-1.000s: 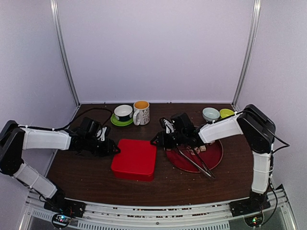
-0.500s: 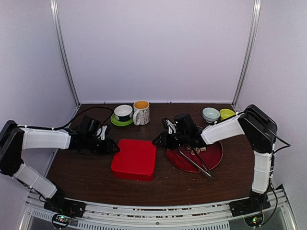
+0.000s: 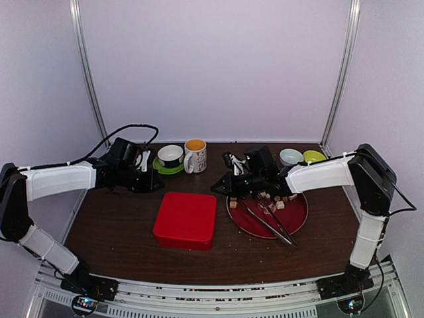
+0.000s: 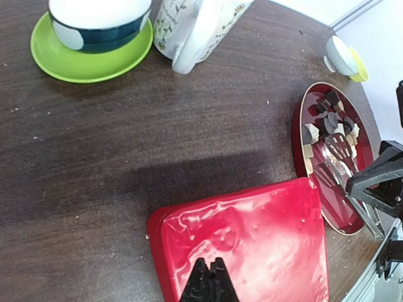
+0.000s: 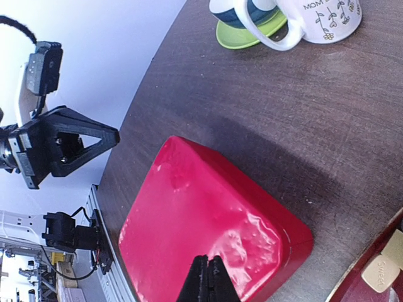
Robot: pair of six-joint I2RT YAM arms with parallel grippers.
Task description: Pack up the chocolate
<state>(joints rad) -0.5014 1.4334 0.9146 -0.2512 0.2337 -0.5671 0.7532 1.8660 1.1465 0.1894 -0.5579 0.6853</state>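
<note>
A closed red box (image 3: 186, 219) lies on the dark table; it also shows in the left wrist view (image 4: 252, 245) and the right wrist view (image 5: 208, 233). Small dark, tan and cream chocolate pieces (image 3: 275, 199) lie on a dark red plate (image 3: 297, 224), with metal tongs (image 3: 268, 222) across it. The left wrist view shows the pieces (image 4: 330, 119) and the tongs (image 4: 343, 163). My left gripper (image 3: 158, 183) is shut and empty, raised behind the box's left side (image 4: 211, 267). My right gripper (image 3: 215, 189) is shut and empty, raised by the box's back right corner (image 5: 208, 264).
A cup on a green saucer (image 3: 170, 157) and a flowered mug (image 3: 195, 156) stand at the back centre. A pale blue bowl (image 3: 291, 158) and a lime bowl (image 3: 313, 156) stand at the back right. Walls close in the table on three sides.
Both grippers have drawn away from the sides of the red box and moved up and toward the back. The box has stayed where it was.
</note>
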